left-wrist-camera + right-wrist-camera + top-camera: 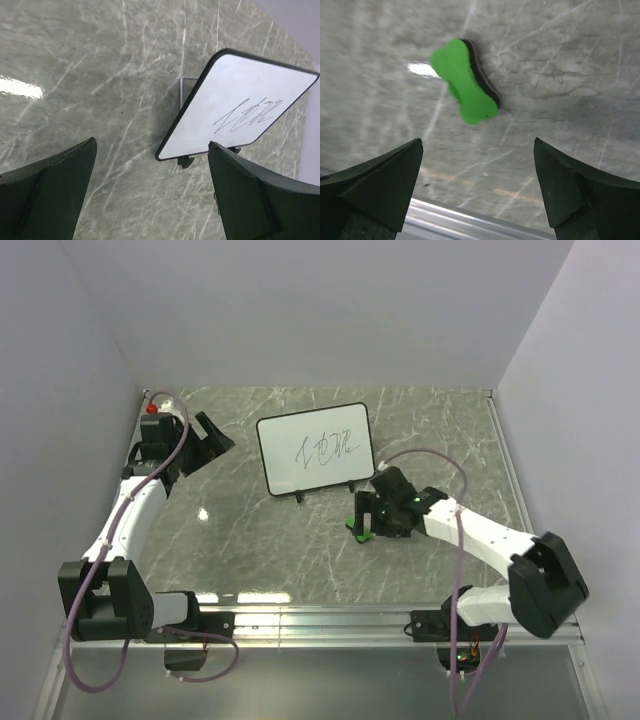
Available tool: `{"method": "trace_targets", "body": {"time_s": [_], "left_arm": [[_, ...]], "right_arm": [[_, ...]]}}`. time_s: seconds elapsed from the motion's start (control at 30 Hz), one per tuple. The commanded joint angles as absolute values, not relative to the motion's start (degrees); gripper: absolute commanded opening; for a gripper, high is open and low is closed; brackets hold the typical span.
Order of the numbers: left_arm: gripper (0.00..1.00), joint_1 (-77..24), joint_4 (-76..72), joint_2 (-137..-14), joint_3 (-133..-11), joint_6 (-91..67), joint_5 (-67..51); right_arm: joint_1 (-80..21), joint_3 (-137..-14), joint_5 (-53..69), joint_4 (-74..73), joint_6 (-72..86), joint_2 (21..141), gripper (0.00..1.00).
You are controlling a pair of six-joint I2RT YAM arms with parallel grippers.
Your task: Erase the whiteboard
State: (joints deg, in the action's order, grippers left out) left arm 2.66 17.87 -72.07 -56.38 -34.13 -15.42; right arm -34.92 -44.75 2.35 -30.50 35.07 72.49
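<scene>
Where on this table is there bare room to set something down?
Largest bare patch: front middle, bordered by the left arm, the whiteboard and the right gripper. Another: far right corner, between whiteboard and side wall. Crowded by the whiteboard's feet, where the right gripper hangs over the green eraser.

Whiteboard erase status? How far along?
Done: nothing erased; the scribble is intact on the whiteboard. In hand: right claw open above the green eraser, which lies on the table, ungrasped. Left claw open, empty. Remaining: grab eraser, wipe board.
</scene>
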Motion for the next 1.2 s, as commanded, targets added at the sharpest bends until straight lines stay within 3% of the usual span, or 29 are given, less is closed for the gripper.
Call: {"method": "trace_targets", "body": {"time_s": [0.0,0.47,0.63,0.83,1.03,1.13,1.17], "left_arm": [[1.00,1.67,16.87,-72.51,-58.97,-34.45,-16.35],[0.99,1.14,16.26,-71.63,-58.45,-32.43,-17.40],[0.99,1.14,16.43,-71.98,-58.97,-31.64,-16.79],[0.99,1.23,16.61,-72.86,-59.07,-31.03,-16.70],[0.99,1.14,10.83,-71.72,-56.69,-30.06,-19.49],[0.97,1.14,6.09,-73.03,-55.81,-28.22,-24.06],[0.96,1.14,4.15,-73.30,-55.20,-27.43,-28.61]], "right_arm": [[-37.09,-47.72,-3.50,-30.32,29.45,76.98,0.98],[-40.87,-56.69,-8.52,-29.45,24.08,90.43,0.97],[-42.80,-56.42,-8.00,-27.78,24.87,94.65,0.93],[-43.33,-57.13,-8.44,-28.12,24.96,97.91,0.69],[-43.42,-57.30,-10.19,-29.88,26.01,97.91,0.19],[-43.42,-57.65,-11.16,-31.37,26.45,96.95,0.05],[-43.42,-57.83,-11.25,-31.90,26.54,96.60,0.04]]}}
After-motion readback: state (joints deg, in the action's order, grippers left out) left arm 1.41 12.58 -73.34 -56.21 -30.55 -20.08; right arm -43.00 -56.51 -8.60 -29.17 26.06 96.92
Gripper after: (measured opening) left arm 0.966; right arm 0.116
